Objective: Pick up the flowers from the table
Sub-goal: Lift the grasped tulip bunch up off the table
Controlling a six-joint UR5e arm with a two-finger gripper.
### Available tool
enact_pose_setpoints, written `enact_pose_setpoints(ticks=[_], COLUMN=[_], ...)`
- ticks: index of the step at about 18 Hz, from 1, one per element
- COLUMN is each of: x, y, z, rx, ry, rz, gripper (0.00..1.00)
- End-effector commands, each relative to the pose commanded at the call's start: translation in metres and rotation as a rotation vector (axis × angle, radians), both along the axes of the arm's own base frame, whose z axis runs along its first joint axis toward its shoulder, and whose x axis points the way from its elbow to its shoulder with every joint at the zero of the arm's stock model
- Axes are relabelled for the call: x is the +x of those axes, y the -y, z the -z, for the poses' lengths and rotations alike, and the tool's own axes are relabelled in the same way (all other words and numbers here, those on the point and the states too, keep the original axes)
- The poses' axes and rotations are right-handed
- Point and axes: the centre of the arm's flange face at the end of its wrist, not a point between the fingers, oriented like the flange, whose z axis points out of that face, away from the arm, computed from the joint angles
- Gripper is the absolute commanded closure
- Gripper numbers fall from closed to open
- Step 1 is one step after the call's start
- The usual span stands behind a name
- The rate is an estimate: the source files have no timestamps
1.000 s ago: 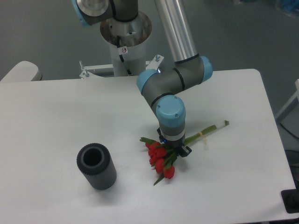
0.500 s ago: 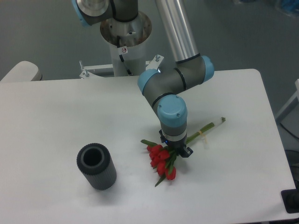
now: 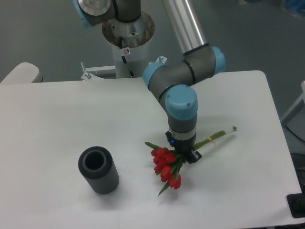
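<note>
The flowers (image 3: 166,166) are a small bunch of red tulip buds with green leaves. Their long pale green stems (image 3: 217,136) stick out to the upper right. My gripper (image 3: 187,155) points straight down and is shut on the bunch just behind the buds. The bunch appears lifted a little off the white table (image 3: 62,114). The fingertips are partly hidden by leaves and buds.
A dark grey ribbed cylinder (image 3: 98,170) stands upright at the front left of the table. The arm's base column (image 3: 127,43) stands behind the table's far edge. The table's right edge is near the stem ends.
The gripper with the flowers has risen and shifted slightly right. The buds and stems moved with it.
</note>
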Motion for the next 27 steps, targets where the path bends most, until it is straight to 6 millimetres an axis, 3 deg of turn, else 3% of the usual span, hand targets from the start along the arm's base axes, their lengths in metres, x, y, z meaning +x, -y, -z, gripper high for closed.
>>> enact_pose_setpoints(ticks=[5, 12, 20, 27], x=[-0.004, -0.014, -0.028, -0.041], y=[-0.016, -0.018, -0.012, -0.001], z=[-0.051, -0.093, -0.123, -0.129], rx=[0.218, 0.455, 0.612, 0.661], ry=[0.066, 0.235, 0.426, 0.468], rz=[0.018, -0.076, -0.227, -0.248], gripper=[0.67, 0.68, 0.68, 0.68])
